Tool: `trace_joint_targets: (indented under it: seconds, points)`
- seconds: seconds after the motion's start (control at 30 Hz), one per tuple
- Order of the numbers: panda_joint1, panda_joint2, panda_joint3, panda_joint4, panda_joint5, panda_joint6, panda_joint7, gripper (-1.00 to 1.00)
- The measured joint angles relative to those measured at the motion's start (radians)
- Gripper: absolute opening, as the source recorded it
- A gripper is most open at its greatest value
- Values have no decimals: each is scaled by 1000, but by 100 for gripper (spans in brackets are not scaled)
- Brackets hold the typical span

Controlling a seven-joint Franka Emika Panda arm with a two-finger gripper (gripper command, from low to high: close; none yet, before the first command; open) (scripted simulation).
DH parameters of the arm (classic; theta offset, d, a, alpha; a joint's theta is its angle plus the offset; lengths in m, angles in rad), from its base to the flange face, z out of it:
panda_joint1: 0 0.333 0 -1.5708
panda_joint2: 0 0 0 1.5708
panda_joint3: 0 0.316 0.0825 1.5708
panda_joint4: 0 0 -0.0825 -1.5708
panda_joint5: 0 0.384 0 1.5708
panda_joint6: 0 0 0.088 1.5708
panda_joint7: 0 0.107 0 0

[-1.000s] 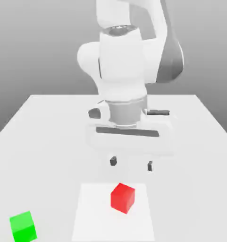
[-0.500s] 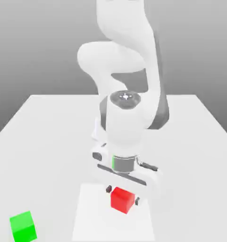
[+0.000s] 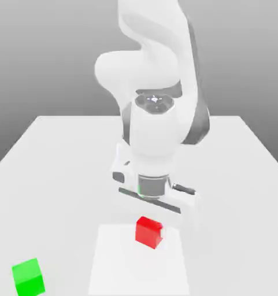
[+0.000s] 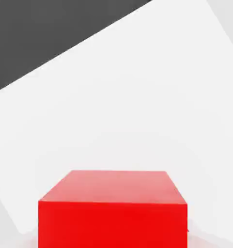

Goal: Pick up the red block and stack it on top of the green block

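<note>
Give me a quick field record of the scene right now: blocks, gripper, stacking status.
red block: held a little above the white square, directly under the hand, near the front edge
green block: on the table, off toward the exterior view's left of the red block, apart from it
gripper: down over the red block, shut on it
stack: not yet done; green block's top is bare

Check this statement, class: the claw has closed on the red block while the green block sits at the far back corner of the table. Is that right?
Not quite. The claw is shut on the red block, but the green block sits at the table's near edge, toward the exterior view's left, not at the far back corner. The exterior view shows this.
</note>
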Motion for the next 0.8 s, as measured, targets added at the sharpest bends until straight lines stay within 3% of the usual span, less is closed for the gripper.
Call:
trace_joint_targets:
  seconds: [0.4, 0.8]
  points:
    - [-178, 52, -68, 193, -29, -139, -312, -100]
    - [-361, 168, -126, 422, 46, -261, -750, -100]
